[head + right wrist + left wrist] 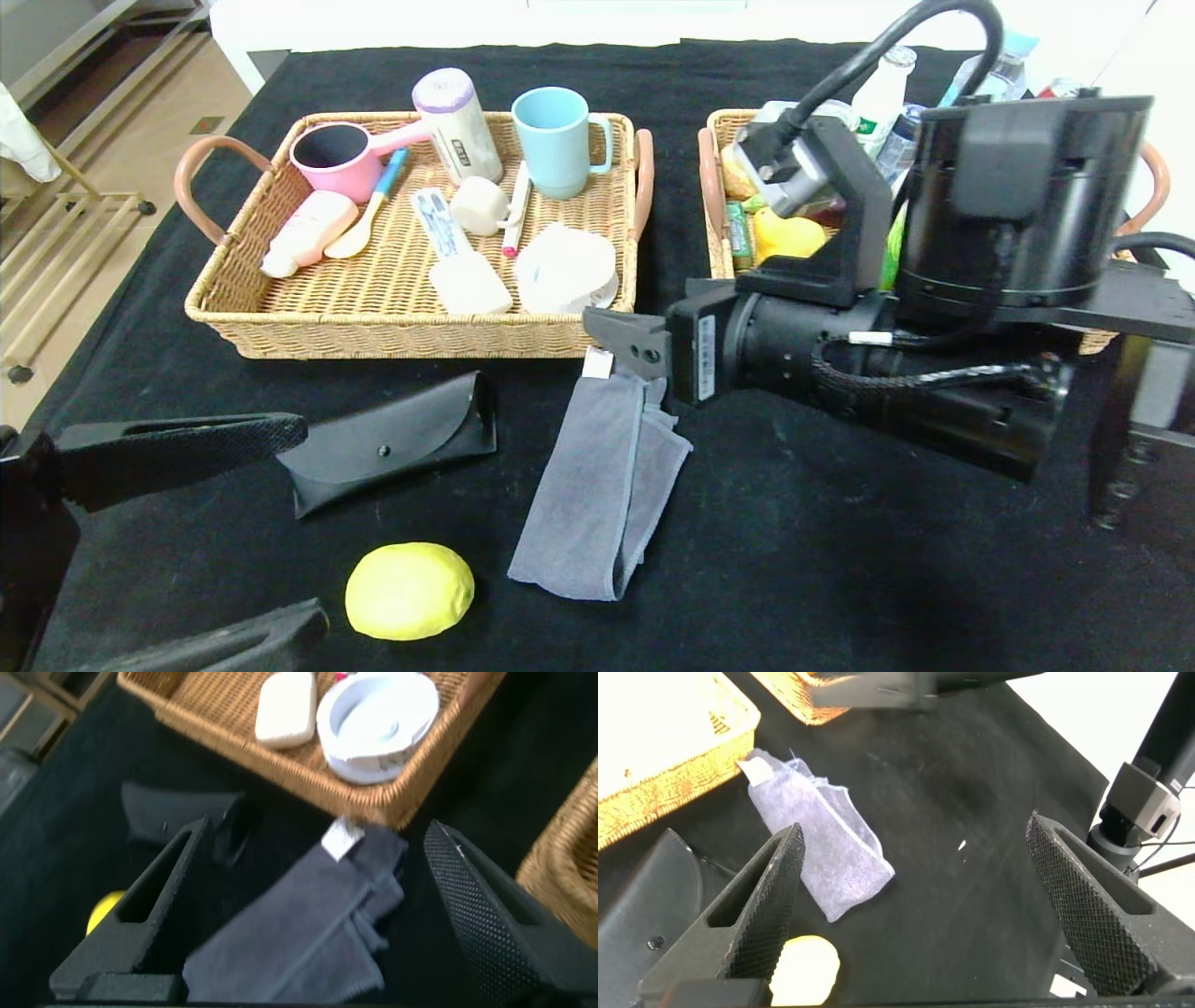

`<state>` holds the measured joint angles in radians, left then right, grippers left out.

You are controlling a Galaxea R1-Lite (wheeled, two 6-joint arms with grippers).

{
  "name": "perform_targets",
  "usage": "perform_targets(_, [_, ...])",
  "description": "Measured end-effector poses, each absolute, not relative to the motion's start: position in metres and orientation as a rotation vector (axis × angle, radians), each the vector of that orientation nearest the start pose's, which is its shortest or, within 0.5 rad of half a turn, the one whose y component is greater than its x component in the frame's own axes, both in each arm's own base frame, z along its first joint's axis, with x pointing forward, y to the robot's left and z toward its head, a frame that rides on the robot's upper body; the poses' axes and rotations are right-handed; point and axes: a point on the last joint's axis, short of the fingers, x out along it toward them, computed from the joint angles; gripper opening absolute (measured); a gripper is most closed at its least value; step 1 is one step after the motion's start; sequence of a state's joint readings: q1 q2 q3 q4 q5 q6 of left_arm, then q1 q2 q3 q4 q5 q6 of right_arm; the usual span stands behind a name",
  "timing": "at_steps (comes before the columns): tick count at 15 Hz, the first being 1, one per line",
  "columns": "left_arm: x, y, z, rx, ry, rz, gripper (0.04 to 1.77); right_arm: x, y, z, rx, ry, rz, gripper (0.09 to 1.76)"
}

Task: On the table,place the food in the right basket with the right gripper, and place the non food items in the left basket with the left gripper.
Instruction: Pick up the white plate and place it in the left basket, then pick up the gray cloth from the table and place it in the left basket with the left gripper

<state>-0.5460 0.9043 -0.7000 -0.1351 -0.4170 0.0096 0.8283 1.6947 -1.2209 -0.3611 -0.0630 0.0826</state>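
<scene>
The left gripper waits low at the bench's near-left corner, fingers apart, with the lemon just beyond their tips — the last food left out. The right gripper, fingers spread and empty, hovers over the cloth; it likely needs to reach down-left for that smooth yellow lemon.

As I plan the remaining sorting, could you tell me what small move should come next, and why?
Probably swing the open right gripper, now above the grey cloth, toward the lemon: it looks like the only food on the table; the cloth and black case suit the open left gripper.
</scene>
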Motion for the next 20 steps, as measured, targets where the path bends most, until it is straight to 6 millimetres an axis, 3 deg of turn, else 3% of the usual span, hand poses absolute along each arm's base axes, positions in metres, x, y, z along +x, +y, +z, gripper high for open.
perform_targets(6, [0.077,-0.057,0.270,0.026,0.044,-0.963,1.72,0.181,0.160,0.269,-0.065,0.246,0.926,1.68])
perform_targets(9, [0.077,-0.057,0.269,0.027,0.046,-0.963,1.72,0.174,0.133,0.264,-0.105,0.240,0.942,1.69])
perform_targets(14, [0.079,-0.059,0.266,0.027,0.064,-0.963,1.72,0.169,0.104,0.241,-0.178,0.267,0.913,1.70])
perform_targets(20, [0.084,-0.061,0.258,0.034,0.102,-0.958,1.72,0.145,0.088,0.229,-0.199,0.264,0.903,1.70])
